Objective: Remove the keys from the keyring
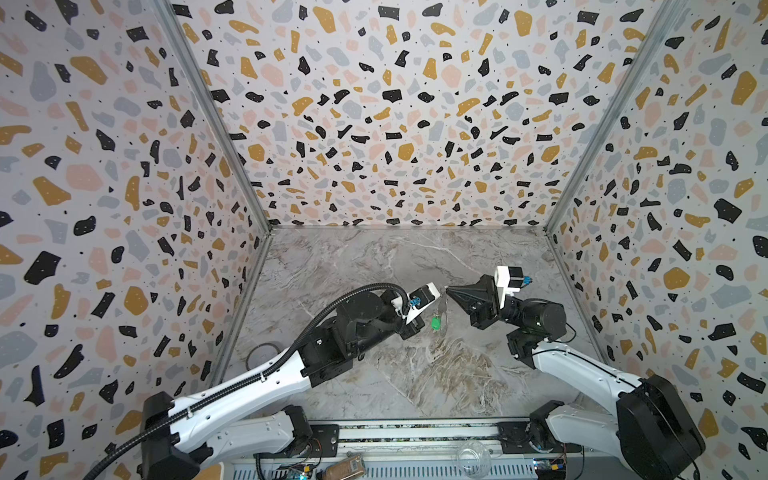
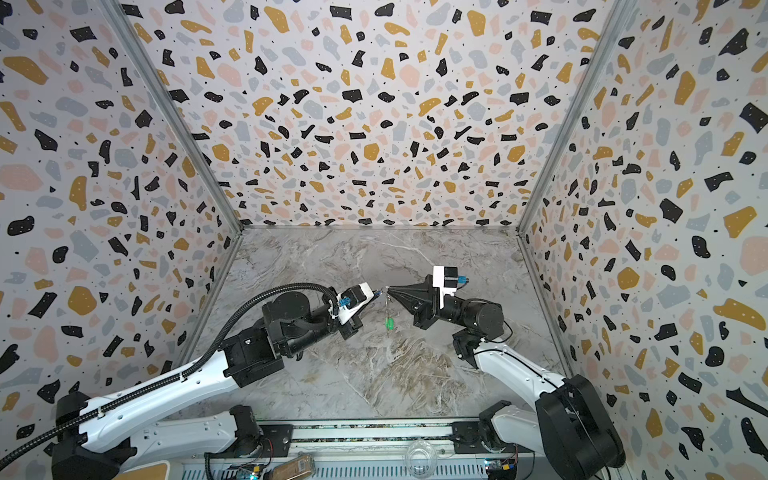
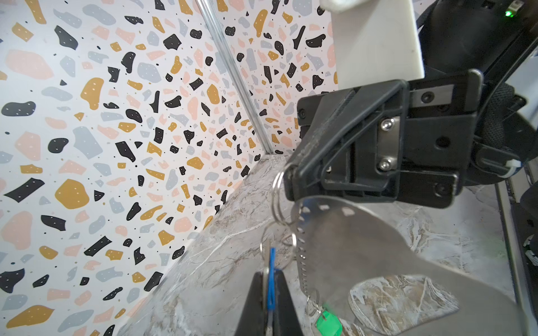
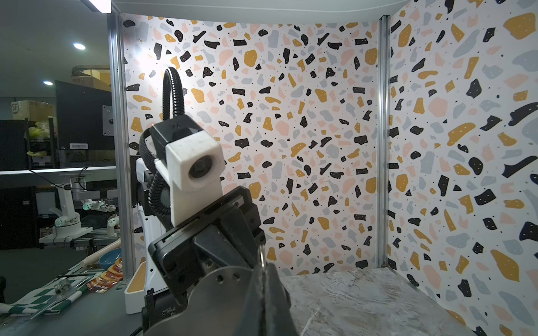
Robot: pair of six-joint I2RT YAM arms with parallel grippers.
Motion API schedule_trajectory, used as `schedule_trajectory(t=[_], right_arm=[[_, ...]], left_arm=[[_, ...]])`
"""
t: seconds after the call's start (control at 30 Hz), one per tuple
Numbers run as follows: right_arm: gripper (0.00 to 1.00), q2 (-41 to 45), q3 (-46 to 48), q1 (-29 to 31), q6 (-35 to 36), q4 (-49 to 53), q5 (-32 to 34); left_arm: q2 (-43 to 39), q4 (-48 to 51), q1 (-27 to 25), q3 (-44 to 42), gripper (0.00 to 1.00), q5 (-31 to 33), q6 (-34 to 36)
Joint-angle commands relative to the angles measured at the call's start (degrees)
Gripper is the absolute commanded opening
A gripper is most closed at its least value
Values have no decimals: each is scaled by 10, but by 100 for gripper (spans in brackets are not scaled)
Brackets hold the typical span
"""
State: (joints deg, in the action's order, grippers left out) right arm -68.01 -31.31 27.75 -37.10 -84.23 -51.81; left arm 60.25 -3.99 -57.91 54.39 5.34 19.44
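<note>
While the two arms are leaning in over the desk [image 1: 415,374] from its near edge, the key assembly is being held in the air between them, above the middle of the desk. Nearest the base, the green-tagged key [image 1: 435,322] is hanging on its small ring as the lowest part, below and between the two pincers; it is not touching the desk. In the left wrist view, the left pincer [image 3: 271,275] is standing closed and is gripping the blue-tagged key [image 3: 272,260], with the tag lying edge-on between the fingers. Just beyond it, the flat grey strap of the keyring [image 3: 349,247] is hanging beside the metal ring links [image 3: 276,200]. The right pincer [image 1: 449,290] is standing closed and is clamping the uppermost ring link at its tip. The two pincer tips are facing each other, close together. Behind them, the speckled back wall [image 1: 395,124] is closing off the desk.
</note>
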Motion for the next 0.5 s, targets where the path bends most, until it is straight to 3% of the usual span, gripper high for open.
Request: schedule_trajectory(t=[0.0, 0.47], right_arm=[[0, -3, -27, -2, -32, -63, -16], [0, -23, -29, -3, -60, -106, -43]], left_arm=[[-5, 1, 2, 19, 0, 25, 19], [-14, 4, 4, 22, 0, 48, 41]])
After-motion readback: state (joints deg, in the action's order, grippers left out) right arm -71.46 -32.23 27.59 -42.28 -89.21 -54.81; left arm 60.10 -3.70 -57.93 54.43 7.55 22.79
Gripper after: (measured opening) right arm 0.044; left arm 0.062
